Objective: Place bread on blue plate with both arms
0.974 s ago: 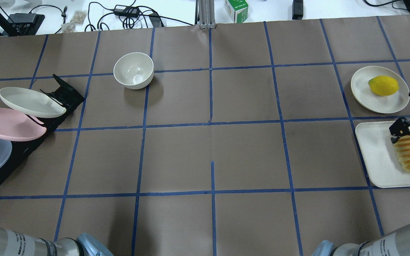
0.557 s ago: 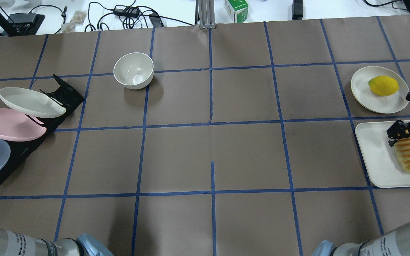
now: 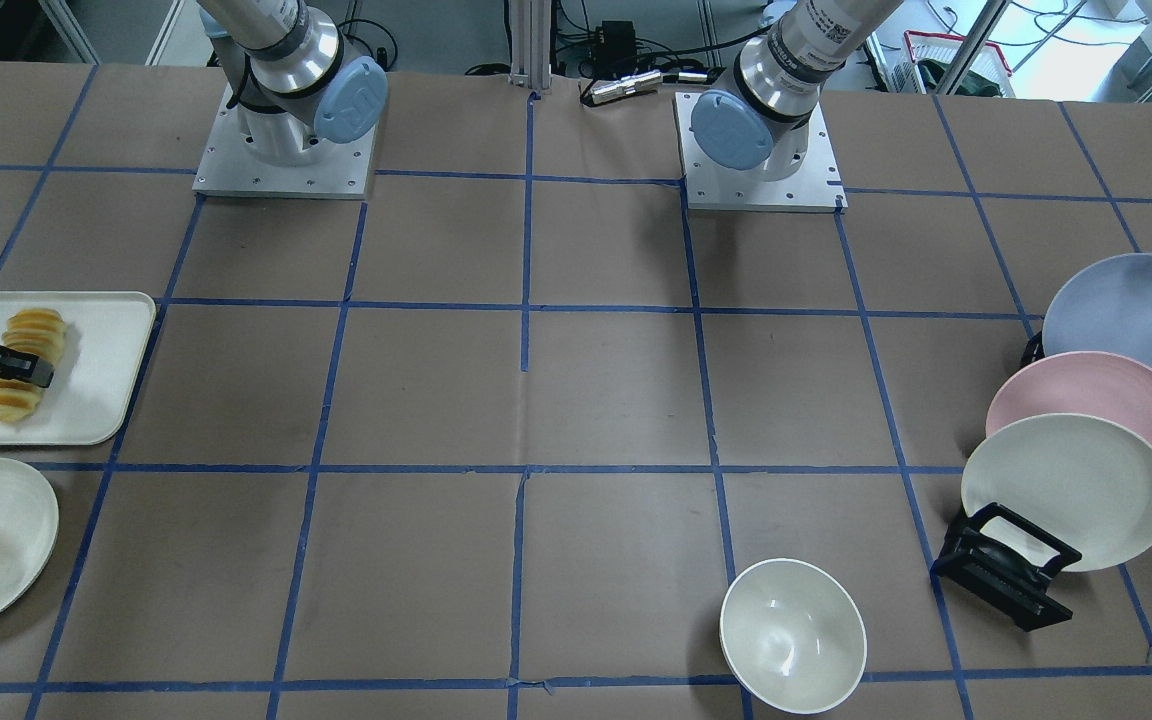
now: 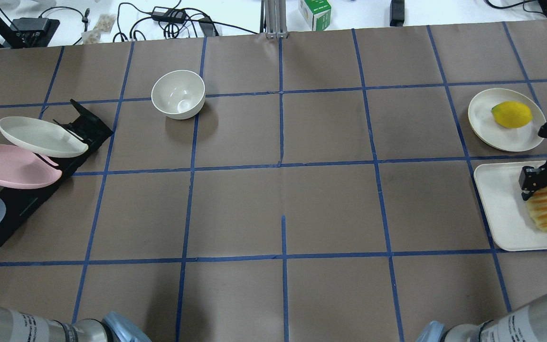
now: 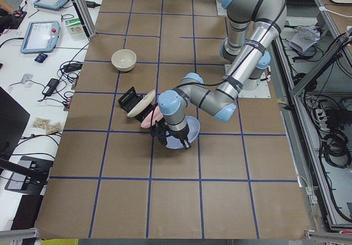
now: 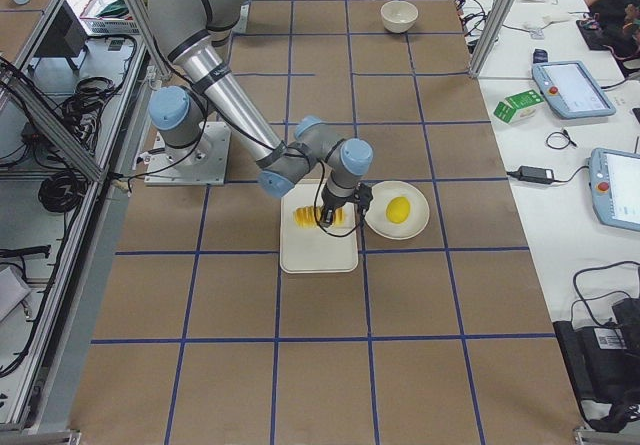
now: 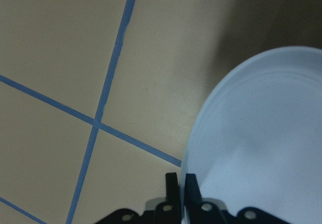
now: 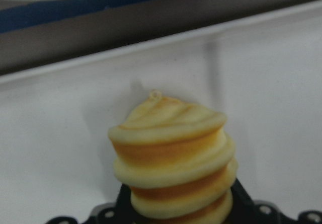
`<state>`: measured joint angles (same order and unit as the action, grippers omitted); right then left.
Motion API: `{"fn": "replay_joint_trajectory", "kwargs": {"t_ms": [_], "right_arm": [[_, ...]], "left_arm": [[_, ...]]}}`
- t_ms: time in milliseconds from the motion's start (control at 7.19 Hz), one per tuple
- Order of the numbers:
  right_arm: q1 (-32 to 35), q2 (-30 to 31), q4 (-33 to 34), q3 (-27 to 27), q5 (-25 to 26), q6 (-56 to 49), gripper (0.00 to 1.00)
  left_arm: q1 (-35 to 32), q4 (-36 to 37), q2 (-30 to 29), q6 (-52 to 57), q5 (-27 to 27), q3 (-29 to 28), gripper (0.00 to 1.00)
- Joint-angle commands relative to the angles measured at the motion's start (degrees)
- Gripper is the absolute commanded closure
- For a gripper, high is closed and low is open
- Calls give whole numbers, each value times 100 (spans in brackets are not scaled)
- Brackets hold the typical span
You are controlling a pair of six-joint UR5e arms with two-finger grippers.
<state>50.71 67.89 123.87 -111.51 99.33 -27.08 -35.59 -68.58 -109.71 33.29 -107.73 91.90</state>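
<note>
Two arms, left [image 5: 250,55] and right [image 6: 230,90], work one brown table [image 4: 283,133] gridded in blue tape. One white tray [image 4: 496,209] lies far to the robot's right of the single white bowl [image 4: 178,94], nearer the robot. Four plates are out. Blue [image 3: 1131,315], pink [image 3: 1086,400] and cream [image 3: 1066,490] ones lean in a row to the bowl's left at one black rack [image 3: 1001,570]; whether the blue plate sits in the rack cannot be told. A second cream plate [image 4: 487,123] sits well right of the bowl, just beyond the tray. The left gripper [image 7: 180,176] is pinched together on the blue plate's rim. One bread [image 4: 546,213] lies on the tray, the right gripper [image 4: 541,189] closing around its far end. One lemon [image 4: 512,114] rests on the second cream plate. Labels on both arms are too small to read.
</note>
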Motion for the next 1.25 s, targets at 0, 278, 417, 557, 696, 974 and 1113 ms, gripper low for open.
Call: {"fn": "replay_joint_trajectory", "kwargs": {"t_ms": [0, 278, 417, 557, 696, 974, 1113], "right_arm": [[0, 92, -82, 42, -27, 1, 100], [61, 477, -343, 42, -71, 9, 100], [88, 750, -737, 112, -306, 105, 100], [97, 918, -924, 121, -456, 228, 100], [184, 1006, -943, 139, -458, 238, 100], [587, 1365, -1205, 296, -449, 291, 100], [928, 1498, -1590, 497, -458, 360, 100]], "left_arm": [[0, -847, 404, 466, -29, -304, 100], [0, -1427, 800, 459, -11, -269, 100], [0, -1683, 993, 459, -3, -261, 100], [-9, -2172, 1273, 494, 67, -278, 100], [-70, -2517, 1433, 512, 390, -217, 100], [-1102, -2538, 1697, 442, 1686, 159, 100], [-1482, -2485, 1672, 537, 2364, 388, 100]]}}
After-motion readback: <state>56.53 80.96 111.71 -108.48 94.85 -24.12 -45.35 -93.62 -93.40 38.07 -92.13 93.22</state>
